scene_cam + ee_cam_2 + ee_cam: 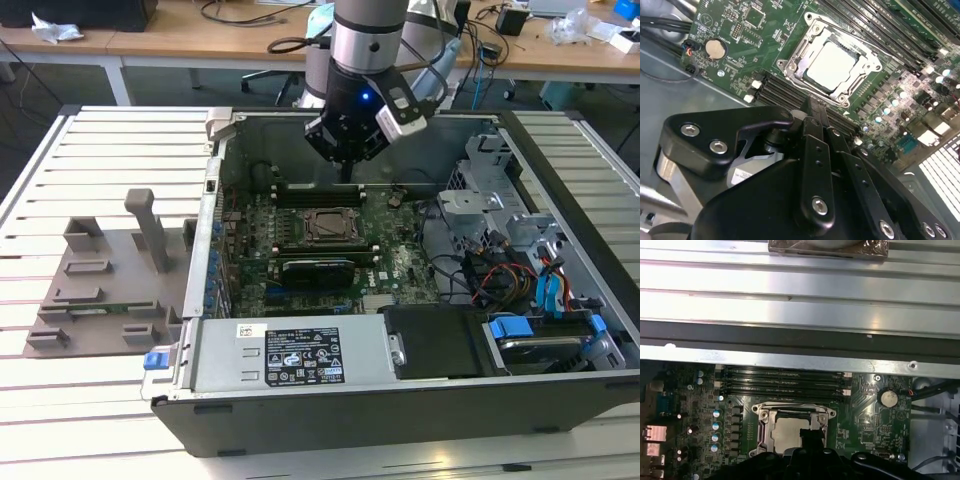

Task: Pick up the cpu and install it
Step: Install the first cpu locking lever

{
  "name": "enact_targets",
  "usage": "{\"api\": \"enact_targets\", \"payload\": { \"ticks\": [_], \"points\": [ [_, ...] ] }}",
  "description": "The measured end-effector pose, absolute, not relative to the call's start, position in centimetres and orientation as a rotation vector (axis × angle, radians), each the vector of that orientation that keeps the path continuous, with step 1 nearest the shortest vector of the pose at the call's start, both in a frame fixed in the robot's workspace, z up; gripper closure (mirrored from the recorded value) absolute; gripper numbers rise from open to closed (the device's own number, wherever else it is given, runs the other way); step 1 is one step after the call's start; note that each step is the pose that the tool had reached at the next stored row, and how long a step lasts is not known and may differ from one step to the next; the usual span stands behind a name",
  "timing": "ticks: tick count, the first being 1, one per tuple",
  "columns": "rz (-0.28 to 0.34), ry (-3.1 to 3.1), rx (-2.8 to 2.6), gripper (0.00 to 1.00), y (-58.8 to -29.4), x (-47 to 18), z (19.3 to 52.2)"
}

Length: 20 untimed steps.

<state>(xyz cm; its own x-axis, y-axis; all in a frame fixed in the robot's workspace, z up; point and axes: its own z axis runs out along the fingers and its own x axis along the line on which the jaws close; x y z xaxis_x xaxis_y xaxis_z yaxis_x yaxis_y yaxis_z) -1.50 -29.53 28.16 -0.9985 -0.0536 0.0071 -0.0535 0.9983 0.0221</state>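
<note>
Open PC case [560, 390] lies on a slatted table [100, 140]. Grey fixture tray [100, 285] sits on the table at the exterior view's left, outside the case.

Gripper [346, 172] hangs inside the case, above the far edge of the motherboard [390, 270], near the memory slots [318, 190].

Cpu [832, 66] lies in the socket [832, 62], seen in both wrist views: silver-grey top, framed by the metal socket bracket. It looks flat and square to the frame; whether it is fully seated I cannot tell. The socket's load plate appears open, the cpu top bare.

Tool state: in the second wrist view the black fingers [815, 112] run together to a narrow tip with nothing between them. Closed or near closed, empty, as best I can judge. The tip points straight down, by the memory slots beyond the far edge of the socket and is apart from the cpu.

Coin cell [715, 48] sits on the board well off to one side of the socket.

Step in hand, my judgement: placing looks done, cpu already in the socket, gripper clear of it. Install stage, late in the task. Whatever follows calls for care near the socket: no sideways push on the chip, a straight vertical path, clearance from the memory slots and the case wall.
</note>
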Motion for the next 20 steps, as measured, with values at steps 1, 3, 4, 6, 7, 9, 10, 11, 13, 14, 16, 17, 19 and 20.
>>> {"api": "enact_targets", "payload": {
  "ticks": [1, 3, 4, 6, 7, 9, 10, 11, 13, 14, 16, 17, 19, 20],
  "points": [
    [-0.034, -3.133, 0.084, 0.89, -29.5, -1.5, 28.6],
    [-0.034, -3.133, 0.084, 0.89, -29.5, -1.5, 29.1],
    [-0.034, -3.133, 0.084, 0.89, -29.5, -1.5, 29.3],
    [-0.034, -3.133, 0.084, 0.89, -29.5, -1.5, 29.7],
    [-0.034, -3.133, 0.084, 0.89, -29.5, -1.5, 29.8],
    [-0.034, -3.133, 0.084, 0.89, -29.5, -1.5, 30.5],
    [-0.034, -3.133, 0.084, 0.89, -29.5, -1.5, 30.8],
    [-0.034, -3.133, 0.084, 0.89, -29.5, -1.5, 31.1],
    [-0.034, -3.133, 0.084, 0.89, -29.5, -1.5, 31.6],
    [-0.034, -3.133, 0.084, 0.89, -29.5, -1.5, 31.8],
    [-0.034, -3.133, 0.084, 0.89, -29.5, -1.5, 32.1],
    [-0.034, -3.133, 0.084, 0.89, -29.5, -1.5, 32.2],
    [-0.034, -3.133, 0.084, 0.89, -29.5, -1.5, 32.6],
    [-0.034, -3.133, 0.084, 0.89, -29.5, -1.5, 32.7]
  ]
}}
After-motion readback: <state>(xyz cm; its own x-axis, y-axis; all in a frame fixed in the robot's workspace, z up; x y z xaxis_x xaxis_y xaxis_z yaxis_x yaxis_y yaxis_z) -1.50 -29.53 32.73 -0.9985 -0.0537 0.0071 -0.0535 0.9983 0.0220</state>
